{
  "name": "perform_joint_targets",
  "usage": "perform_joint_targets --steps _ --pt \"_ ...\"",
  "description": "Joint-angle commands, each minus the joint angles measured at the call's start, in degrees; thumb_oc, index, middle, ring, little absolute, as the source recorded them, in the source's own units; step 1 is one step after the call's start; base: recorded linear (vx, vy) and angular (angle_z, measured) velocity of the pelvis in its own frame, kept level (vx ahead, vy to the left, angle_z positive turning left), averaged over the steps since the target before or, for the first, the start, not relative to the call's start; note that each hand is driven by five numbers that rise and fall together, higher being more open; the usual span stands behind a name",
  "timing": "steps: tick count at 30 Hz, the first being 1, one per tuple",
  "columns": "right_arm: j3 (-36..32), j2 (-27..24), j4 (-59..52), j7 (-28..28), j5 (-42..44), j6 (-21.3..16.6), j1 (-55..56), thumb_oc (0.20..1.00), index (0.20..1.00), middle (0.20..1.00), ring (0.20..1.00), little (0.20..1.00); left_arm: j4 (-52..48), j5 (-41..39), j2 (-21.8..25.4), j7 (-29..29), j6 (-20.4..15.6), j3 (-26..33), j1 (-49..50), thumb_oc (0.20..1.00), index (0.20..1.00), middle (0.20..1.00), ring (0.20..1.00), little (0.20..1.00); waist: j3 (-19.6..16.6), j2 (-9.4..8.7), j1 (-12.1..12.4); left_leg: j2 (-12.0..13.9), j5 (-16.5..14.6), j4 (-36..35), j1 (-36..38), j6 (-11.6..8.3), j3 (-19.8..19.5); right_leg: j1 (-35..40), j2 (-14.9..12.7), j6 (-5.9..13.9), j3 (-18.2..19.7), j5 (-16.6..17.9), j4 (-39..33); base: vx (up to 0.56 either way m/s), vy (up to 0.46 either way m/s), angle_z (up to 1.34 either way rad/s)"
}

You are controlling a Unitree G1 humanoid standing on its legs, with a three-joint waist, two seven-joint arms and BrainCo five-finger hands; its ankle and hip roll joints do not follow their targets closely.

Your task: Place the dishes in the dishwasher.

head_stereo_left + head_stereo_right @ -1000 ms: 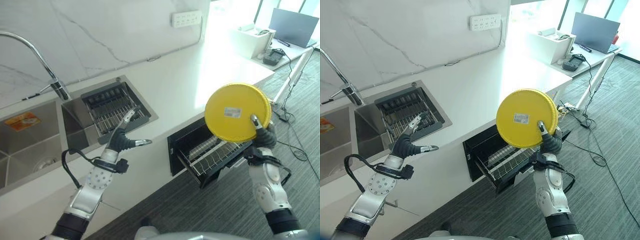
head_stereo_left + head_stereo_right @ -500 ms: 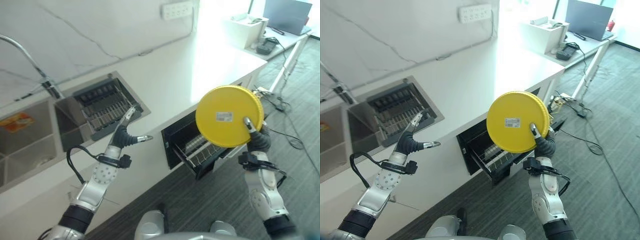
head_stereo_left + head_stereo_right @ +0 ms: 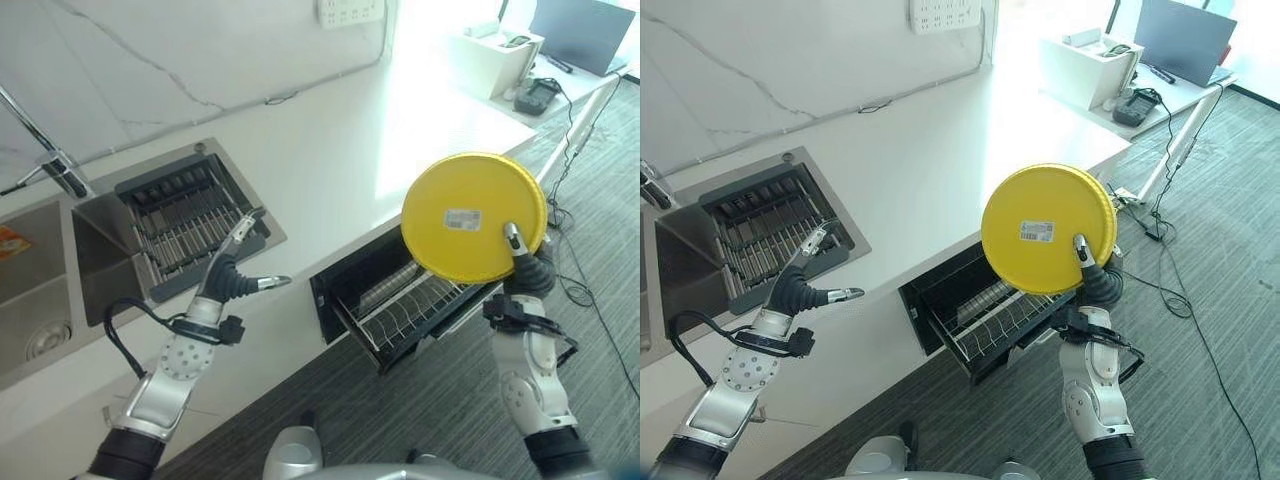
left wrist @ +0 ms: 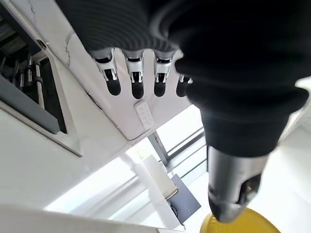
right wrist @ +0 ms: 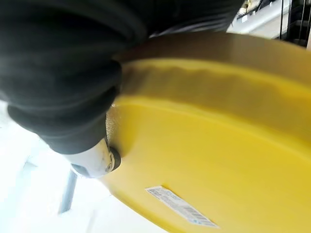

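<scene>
One yellow plate (image 3: pixel 473 215) sits clamped in our right robot hand (image 3: pixel 527 268), thumb pressed on its underside near the lower right rim, the other fingers hidden behind. We hold it up on edge, underside with a white label (image 3: pixel 462 219) facing us, above the right end of the open dishwasher drawer (image 3: pixel 372 292). The right wrist view shows the thumb tip against the plate's flat underside, near the rim. Our left robot hand (image 3: pixel 798 288) hovers over the near edge of the white worktop (image 3: pixel 340 150), fingers straight and spread apart, thumb out to the right, holding nothing; its wrist view confirms the straight fingers (image 4: pixel 135 77) and catches a sliver of the plate far off. The wire rack (image 3: pixel 985 322) in the drawer looks bare, tines in rows, drawer pulled out over grey carpet (image 3: pixel 1200 390) with free room to the right. A sink drainer rack (image 3: pixel 185 222) lies set into the worktop at left, beside the steel sink (image 3: pixel 40 300).
</scene>
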Motion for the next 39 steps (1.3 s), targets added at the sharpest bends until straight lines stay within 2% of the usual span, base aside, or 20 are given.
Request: perform_joint_targets --steps 1,4,6,7,12,21,25,32,34,39 --pt "-2.89 -1.73 -2.44 0.46 -6.46 -2.63 -3.33 0.200 0.200 0.200 0.200 0.200 -3.12 -0.31 1.56 -1.02 -2.95 2.31 -0.67 1.000 1.000 1.000 1.000 1.000 -3.01 0.25 1.52 4.69 -2.91 2.52 -1.82 -3.13 0.46 -0.53 -3.95 2.65 -5.14 -2.55 3.63 0.01 -0.049 -0.03" --pt "-3.88 -4.19 0.57 1.78 -10.96 -3.95 -4.12 0.200 0.200 0.200 0.200 0.200 -3.67 -0.54 2.34 -2.53 -3.30 2.83 -1.28 1.000 1.000 1.000 1.000 1.000 -2.22 0.02 2.44 5.80 -2.81 5.41 -4.68 -3.97 -0.04 -0.67 -4.45 2.84 -6.24 -2.36 3.93 -0.05 -0.129 -0.10" --pt "-4.31 -8.59 4.01 1.13 -15.01 -7.00 -8.33 0.200 0.200 0.200 0.200 0.200 -2.15 -0.86 4.93 -1.60 -4.60 1.48 -6.11 1.000 1.000 1.000 1.000 1.000 0.28 -0.78 3.38 6.28 -2.42 9.03 -11.38 -5.20 -2.00 -2.55 -4.38 2.99 -6.25 -1.52 3.31 -0.29 -0.259 -0.05" --pt "-4.07 -9.56 4.59 0.93 -15.75 -7.16 -9.42 0.200 0.200 0.200 0.200 0.200 -2.09 -1.00 5.44 -1.36 -4.49 1.08 -7.11 1.000 1.000 1.000 1.000 1.000 0.71 -0.85 3.45 6.22 -2.25 9.14 -12.07 -5.35 -2.19 -2.75 -4.36 3.02 -6.17 -1.33 2.98 -0.28 -0.149 0.03" --pt "-0.79 -15.59 8.31 -2.93 -26.91 -6.28 -17.18 0.200 0.200 0.200 0.200 0.200 -1.51 -1.93 7.70 -0.45 -3.91 -0.83 -12.97 1.000 1.000 1.000 1.000 1.000 3.18 -1.37 4.00 5.65 -1.46 9.50 -15.52 -5.69 -3.02 -3.11 -3.71 2.90 -5.98 -0.32 0.36 -0.14 -0.075 -0.09" --pt "4.20 -22.67 12.43 -5.41 -36.87 -5.47 -24.67 0.200 0.200 0.200 0.200 0.200 0.14 -2.09 11.24 -0.44 -4.45 -3.12 -18.60 1.000 1.000 1.000 1.000 1.000 5.62 -3.11 5.20 5.54 -0.96 11.39 -20.36 -6.08 -4.82 -3.22 -2.72 3.20 -5.72 0.41 -1.83 -0.07 -0.097 0.03" --pt "8.64 -27.41 14.46 -5.54 -40.23 -4.02 -32.11 0.200 0.200 0.200 0.200 0.200 1.15 -3.21 14.06 -0.40 -5.37 -4.00 -22.92 1.000 1.000 1.000 1.000 1.000 7.80 -4.07 6.10 5.03 -0.52 12.14 -23.91 -6.18 -5.72 -4.91 -2.42 3.31 -5.21 0.81 -2.50 -0.11 -0.097 0.06" --pt "14.48 -30.97 16.63 -5.56 -43.95 -3.26 -39.04 0.200 0.200 0.200 0.200 0.200 1.41 -4.02 16.87 0.47 -6.20 -4.86 -27.11 1.000 1.000 1.000 1.000 1.000 9.98 -4.59 6.61 3.59 -0.65 13.31 -27.31 -5.59 -6.76 -8.96 -2.50 2.95 -4.32 0.84 -1.03 -0.08 -0.018 0.03" --pt "17.19 -31.74 17.47 -5.01 -48.15 -3.59 -40.93 0.200 0.200 0.200 0.200 0.200 1.38 -4.32 17.59 0.76 -6.41 -5.12 -28.24 1.000 1.000 1.000 1.000 1.000 10.56 -4.64 6.87 3.06 -1.00 14.39 -28.67 -5.43 -7.09 -10.66 -2.51 2.67 -4.02 0.45 0.21 -0.05 0.002 0.05" --pt "22.56 -33.69 19.03 -4.58 -51.31 -4.22 -43.79 0.200 0.200 0.200 0.200 0.200 0.60 -4.61 18.65 1.03 -7.04 -5.69 -29.56 1.000 1.000 1.000 1.000 1.000 11.25 -4.73 7.32 2.27 -1.10 14.83 -29.79 -5.04 -7.28 -12.54 -2.50 2.32 -4.17 0.13 1.44 -0.05 -0.011 0.01"
